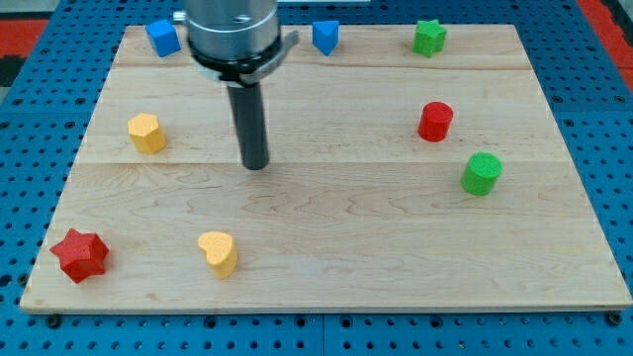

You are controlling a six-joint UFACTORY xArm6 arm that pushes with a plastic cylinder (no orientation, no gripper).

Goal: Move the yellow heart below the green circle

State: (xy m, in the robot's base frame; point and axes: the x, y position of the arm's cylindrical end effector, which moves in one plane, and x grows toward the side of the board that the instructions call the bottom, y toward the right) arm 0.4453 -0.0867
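Observation:
The yellow heart (219, 252) lies near the view's bottom left on the wooden board (326, 227). The green circle (482, 173) stands at the view's right, mid-height. My tip (255, 164) rests on the board left of centre, above and slightly right of the yellow heart, far left of the green circle. It touches no block.
A yellow hexagon-like block (146, 133) is at the left. A red star (80, 255) sits at the bottom left corner. A red cylinder (435, 121) is above-left of the green circle. A green star (428, 38) and two blue blocks (163, 38) (325, 37) line the top edge.

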